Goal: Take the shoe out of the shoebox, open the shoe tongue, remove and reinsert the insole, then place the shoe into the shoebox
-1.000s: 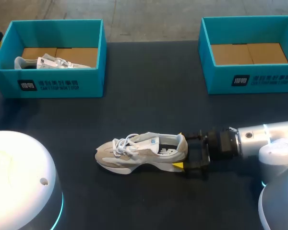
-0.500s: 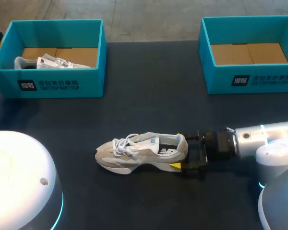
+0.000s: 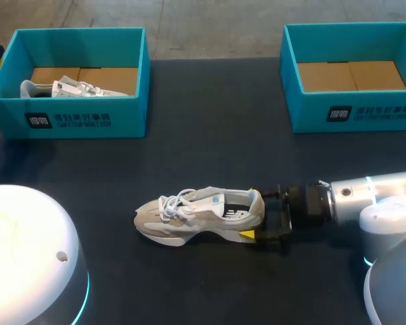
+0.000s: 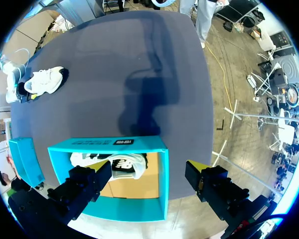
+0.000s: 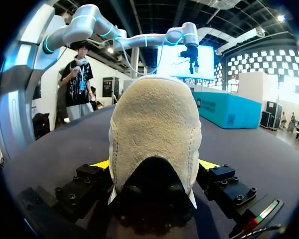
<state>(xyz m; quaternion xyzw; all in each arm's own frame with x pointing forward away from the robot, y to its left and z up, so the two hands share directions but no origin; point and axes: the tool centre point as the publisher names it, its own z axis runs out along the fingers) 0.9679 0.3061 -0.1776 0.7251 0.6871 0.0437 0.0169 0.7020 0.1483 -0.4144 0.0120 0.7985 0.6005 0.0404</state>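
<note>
From the head view, the shoe lies on its sole near the middle of the dark table, toe towards my left and heel towards my right. The right gripper comes in low from the right side, its fingers spread wide, one on each side of the heel and nothing clamped. The left shoebox stands at the far left of the table with a second shoe lying inside it. The right shoebox stands at the far right, well apart from the shoe on the table, showing only its cardboard floor.

In the left wrist view, the left gripper hangs above the left shoebox, its fingers far apart and holding nothing. The second shoe lies in the box under the gripper. Far ahead on the table the shoe rests with the right gripper at its heel.

In the right wrist view, the suede heel of the shoe fills the space between the fingers of the right gripper, with a yellow tip peeking out on each side. The toe points away from the gripper. The left shoebox stands ahead and off to one side
</note>
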